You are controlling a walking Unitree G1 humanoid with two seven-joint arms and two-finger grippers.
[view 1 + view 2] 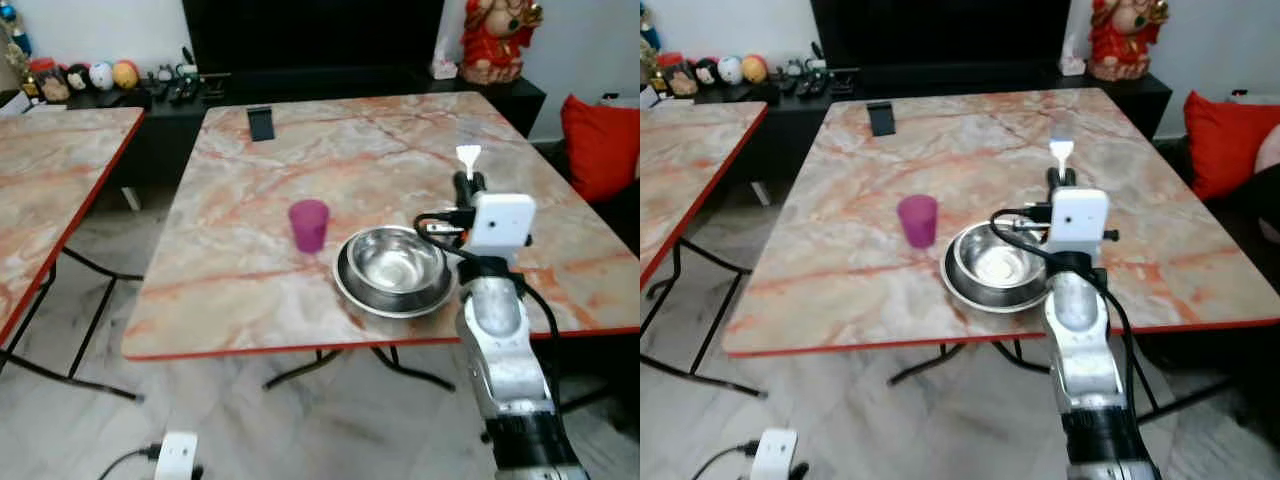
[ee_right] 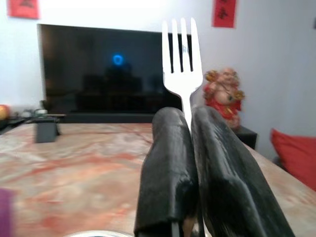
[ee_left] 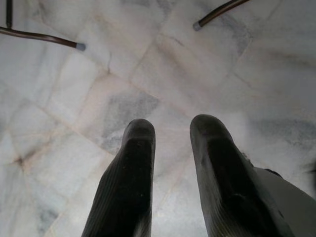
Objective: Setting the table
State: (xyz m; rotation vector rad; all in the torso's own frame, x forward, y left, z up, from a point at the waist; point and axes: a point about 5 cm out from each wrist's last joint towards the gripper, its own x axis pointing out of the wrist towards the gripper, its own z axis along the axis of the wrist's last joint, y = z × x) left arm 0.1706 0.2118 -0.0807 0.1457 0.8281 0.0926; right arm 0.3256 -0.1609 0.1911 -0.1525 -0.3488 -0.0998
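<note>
My right gripper [image 1: 468,178] is shut on a silver metal fork [image 2: 181,59], whose tines [image 1: 468,154] stick out beyond the fingertips. It hovers above the marble table [image 1: 260,290], just right of a steel bowl [image 1: 396,262] that sits in a steel plate [image 1: 360,296] near the front edge. A purple cup [image 1: 309,224] stands left of the bowl. My left gripper [image 3: 170,136] hangs idle over the floor, fingers apart, holding nothing.
A small black object [image 1: 260,122] stands at the table's far side. A second marble table [image 1: 50,190] is on the left. A dark TV cabinet [image 1: 330,90] with a red figurine [image 1: 497,38] lines the back wall. A red cushion [image 1: 602,145] is at right, my left wrist's white camera above the floor.
</note>
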